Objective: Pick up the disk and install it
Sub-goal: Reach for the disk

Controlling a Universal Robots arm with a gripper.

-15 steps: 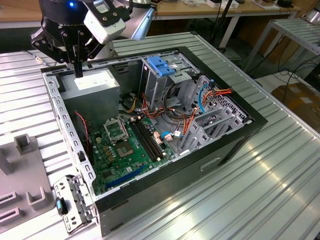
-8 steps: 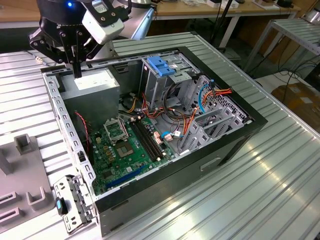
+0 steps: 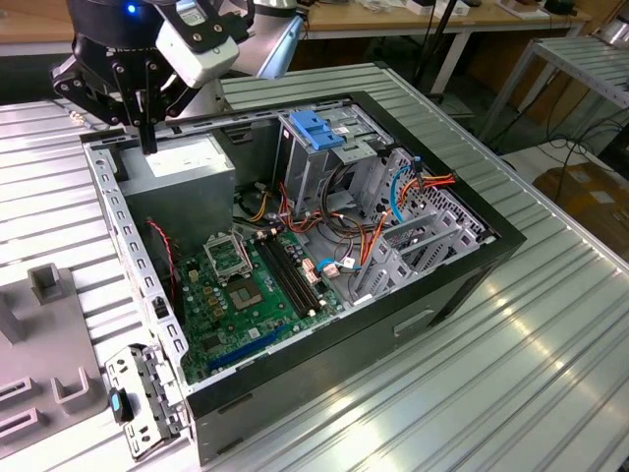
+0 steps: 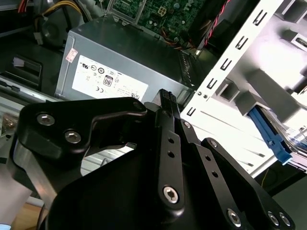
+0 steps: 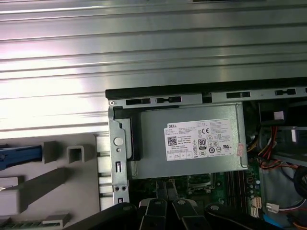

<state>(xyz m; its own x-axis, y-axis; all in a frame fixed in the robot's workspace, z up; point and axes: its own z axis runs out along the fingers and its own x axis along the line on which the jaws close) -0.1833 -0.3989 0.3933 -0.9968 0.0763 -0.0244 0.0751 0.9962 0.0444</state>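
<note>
My gripper [image 3: 147,146] hangs over the back left corner of the open computer case [image 3: 462,285], just above the grey power-supply box [image 3: 182,162]. Its two black fingers are pressed together with nothing between them, as both wrist views show [image 4: 165,95] [image 5: 168,184]. A blue plastic rail, seemingly the edge of the disk [image 5: 19,155], lies on the grey fixture outside the case. In the second wrist view that blue edge of the disk [image 4: 271,136] sits beyond the case wall, apart from the gripper.
Inside the case are a green motherboard [image 3: 246,295], a metal cage with a blue top handle [image 3: 314,133] and bundles of coloured cables [image 3: 393,197]. A grey fixture with slots and blocks [image 3: 39,354] lies at the exterior view's left on the ribbed metal table [image 3: 531,374].
</note>
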